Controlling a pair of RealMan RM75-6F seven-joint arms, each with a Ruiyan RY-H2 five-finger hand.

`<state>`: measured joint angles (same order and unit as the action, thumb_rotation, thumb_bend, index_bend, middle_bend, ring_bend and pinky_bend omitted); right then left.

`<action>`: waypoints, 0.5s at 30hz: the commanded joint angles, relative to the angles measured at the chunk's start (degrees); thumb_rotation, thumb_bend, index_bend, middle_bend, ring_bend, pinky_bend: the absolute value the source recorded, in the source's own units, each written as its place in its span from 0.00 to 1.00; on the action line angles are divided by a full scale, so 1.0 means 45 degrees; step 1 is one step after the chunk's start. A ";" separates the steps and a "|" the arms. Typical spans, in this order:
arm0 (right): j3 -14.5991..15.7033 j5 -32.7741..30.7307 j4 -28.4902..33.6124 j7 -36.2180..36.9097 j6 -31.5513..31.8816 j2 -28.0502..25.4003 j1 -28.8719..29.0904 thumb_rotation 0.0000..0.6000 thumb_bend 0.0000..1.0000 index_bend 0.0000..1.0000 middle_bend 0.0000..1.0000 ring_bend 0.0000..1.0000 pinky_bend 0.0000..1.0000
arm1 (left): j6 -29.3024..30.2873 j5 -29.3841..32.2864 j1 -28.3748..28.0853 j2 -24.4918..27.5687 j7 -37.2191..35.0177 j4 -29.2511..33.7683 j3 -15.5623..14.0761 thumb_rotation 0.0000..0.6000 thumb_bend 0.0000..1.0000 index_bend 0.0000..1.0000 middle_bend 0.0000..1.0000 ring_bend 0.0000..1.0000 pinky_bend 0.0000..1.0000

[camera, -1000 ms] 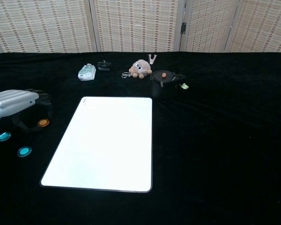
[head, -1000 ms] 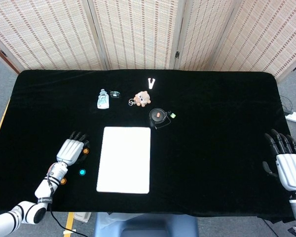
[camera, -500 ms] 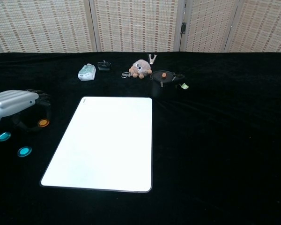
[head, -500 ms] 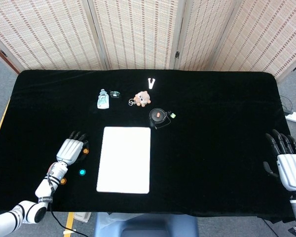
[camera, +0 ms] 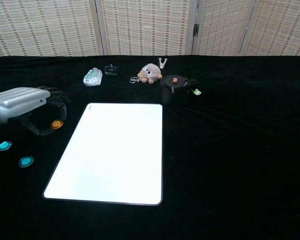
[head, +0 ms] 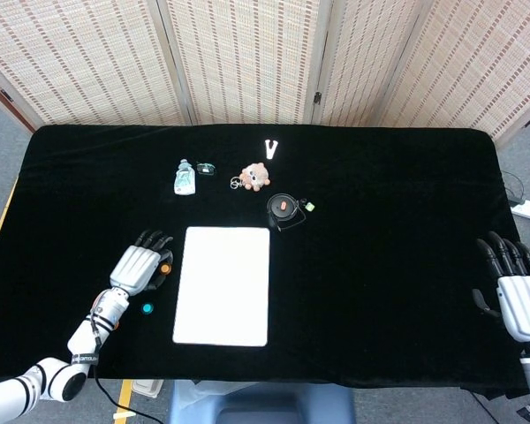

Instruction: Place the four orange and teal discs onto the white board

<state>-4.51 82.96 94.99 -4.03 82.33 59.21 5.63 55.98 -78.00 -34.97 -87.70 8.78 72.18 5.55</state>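
1. My left hand (camera: pixel 27 102) is just left of the white board (camera: pixel 112 150). It pinches one orange disc (camera: pixel 56 124) between the thumb and a finger, a little above the black table (camera: pixel 240 150).
2. Two teal discs (camera: pixel 25 161) lie on the table left of the board, near its front part; the second (camera: pixel 4 145) is further left.
3. I cannot see the fourth disc in the chest view.
4. The board has nothing on it.
5. My right hand (head: pixel 519 291) is at the table's right edge, well apart from the board, with fingers spread and holding nothing.
6. Behind the board I see a small plush (head: pixel 255 176) and a black round thing (head: pixel 283 210).
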 commanded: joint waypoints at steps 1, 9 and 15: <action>0.0003 -0.0025 -0.0086 0.0091 -0.0008 0.0013 -0.0016 1.00 0.43 0.00 0.00 0.01 0.00 | -0.0180 -0.0010 -0.0377 0.0097 0.0406 0.0579 0.0204 1.00 0.44 0.52 0.18 0.07 0.00; 0.0038 -0.0076 -0.0343 0.0375 -0.0014 0.0049 -0.0090 1.00 0.43 0.00 0.00 0.00 0.00 | -0.0989 0.0568 -0.1287 -0.0472 0.1259 0.0727 0.0684 1.00 0.44 0.51 0.18 0.07 0.00; 0.0072 -0.0087 -0.0456 0.0507 0.0023 0.0067 -0.0164 1.00 0.43 0.00 0.00 0.00 0.00 | -0.1727 0.1585 -0.1715 -0.0719 0.2286 0.0718 0.0771 1.00 0.44 0.38 0.16 0.04 0.00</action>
<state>-4.19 82.56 92.94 -1.74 82.43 59.51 4.89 49.25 -72.30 -42.12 -90.75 17.75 75.02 8.88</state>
